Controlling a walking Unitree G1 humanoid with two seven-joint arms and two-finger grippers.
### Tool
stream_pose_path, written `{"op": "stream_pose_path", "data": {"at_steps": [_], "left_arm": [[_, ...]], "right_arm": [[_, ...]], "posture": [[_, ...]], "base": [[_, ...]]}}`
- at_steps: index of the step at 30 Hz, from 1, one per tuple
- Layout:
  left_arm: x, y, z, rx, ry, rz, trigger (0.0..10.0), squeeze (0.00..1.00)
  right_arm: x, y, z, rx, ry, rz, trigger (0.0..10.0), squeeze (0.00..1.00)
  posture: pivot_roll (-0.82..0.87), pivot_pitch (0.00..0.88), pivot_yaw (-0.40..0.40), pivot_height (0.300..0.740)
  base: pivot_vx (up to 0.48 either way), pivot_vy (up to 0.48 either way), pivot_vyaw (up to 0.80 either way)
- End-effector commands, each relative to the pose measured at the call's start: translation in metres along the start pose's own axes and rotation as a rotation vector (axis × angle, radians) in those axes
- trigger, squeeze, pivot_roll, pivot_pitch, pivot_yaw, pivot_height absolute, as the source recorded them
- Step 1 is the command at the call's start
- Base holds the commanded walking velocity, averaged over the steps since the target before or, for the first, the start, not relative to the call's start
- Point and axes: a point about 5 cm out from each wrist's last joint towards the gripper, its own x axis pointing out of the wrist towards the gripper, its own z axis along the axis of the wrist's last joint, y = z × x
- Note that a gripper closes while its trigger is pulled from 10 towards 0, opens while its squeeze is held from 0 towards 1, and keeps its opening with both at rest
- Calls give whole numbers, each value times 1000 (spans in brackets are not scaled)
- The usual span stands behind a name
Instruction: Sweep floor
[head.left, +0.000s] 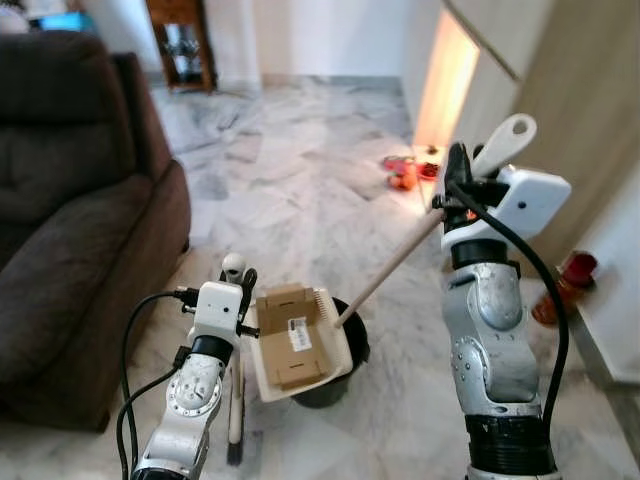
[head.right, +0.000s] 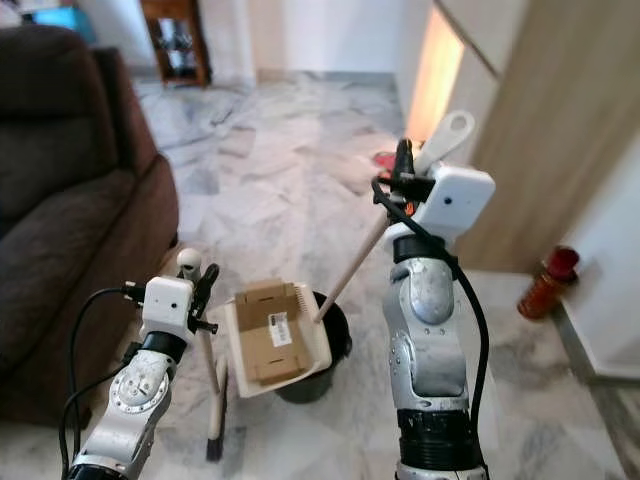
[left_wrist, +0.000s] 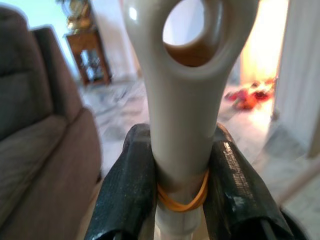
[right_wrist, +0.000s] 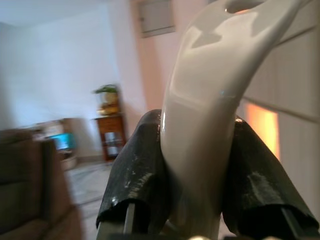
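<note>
- Left eye view: the dustpan (head.left: 300, 345), cream plastic with a toothed edge, tilts over a round black bin (head.left: 335, 372); one flattened cardboard box (head.left: 293, 333) with a white label lies in it.
- Its long pale handle (head.left: 395, 262) slants up to the right gripper (head.left: 455, 190), ending in a flat cream loop.
- Right wrist view: both black fingers (right_wrist: 137, 172) press against the glossy cream handle, clamped on it with no gap.
- The left gripper (head.left: 240, 290) holds one broom (head.left: 236, 385) upright just left of the dustpan, bristles down on the floor.
- Left wrist view: the rough black fingers (left_wrist: 127, 187) are closed tight on the broom's smooth grey handle, just below its round hanging hole; one orange rubber band (left_wrist: 182, 199) circles the handle between them.
- Both arms are silver metal with black cables.
- The floor (head.left: 300, 150) is polished grey-white marble tile.
- One dark brown fabric sofa (head.left: 70, 200) stands to the left.
- One wooden cabinet (head.left: 180, 40) stands at the far wall.
- Red items (head.left: 405, 172) lie by a lit doorway.
</note>
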Motion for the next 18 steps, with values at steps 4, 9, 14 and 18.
{"op": "stream_pose_path", "data": {"at_steps": [4,9,14,18], "left_arm": [[7,-3,15,18,-75,-11,10000,0],[7,-2,16,18,-79,-8,10000,0],[7,-2,17,16,-84,-8,10000,0],[7,-2,17,12,-87,-9,10000,0]], "right_arm": [[4,-4,18,32,-86,-16,10000,0],[4,-4,20,39,-97,-18,10000,0],[6,-12,30,36,-161,-91,10000,0],[6,-17,35,31,-185,-118,10000,0]], "posture": [[108,4,-3,740],[110,7,-3,740],[109,8,-2,740],[108,9,-1,740]], "base": [[345,0,0],[346,0,0],[346,0,0],[337,0,0]]}}
